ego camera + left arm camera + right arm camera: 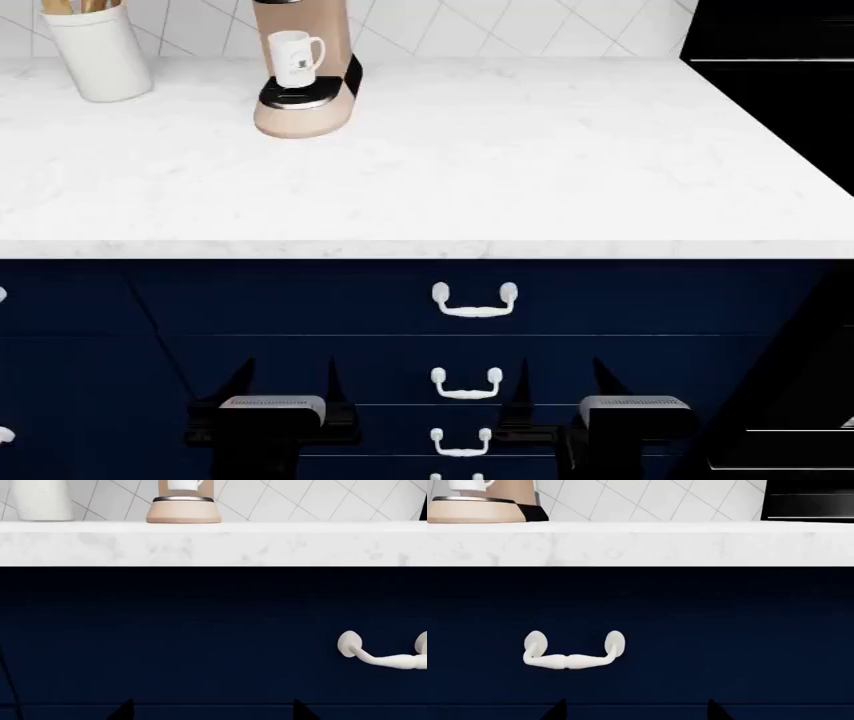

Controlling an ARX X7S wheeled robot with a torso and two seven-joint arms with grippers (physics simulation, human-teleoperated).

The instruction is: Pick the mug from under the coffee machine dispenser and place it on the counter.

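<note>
The white mug (294, 58) stands on the black drip tray of the beige coffee machine dispenser (318, 105), at the back left of the white marble counter (507, 170). Its handle points right. Both grippers hang below counter level in front of the navy drawers. The left gripper (287, 385) and right gripper (563, 385) are open and hold nothing. The left wrist view shows the mug's bottom (183, 484) on the machine base (183, 511), far beyond the left gripper (212, 711). In the right wrist view the mug (470, 484) sits far from the right gripper (635, 711).
A white crock (96, 55) with wooden utensils stands left of the machine. A black appliance (774, 60) borders the counter on the right. White drawer handles (474, 302) stick out from the navy fronts between the grippers. The counter's front edge (267, 545) is ahead of both grippers and higher.
</note>
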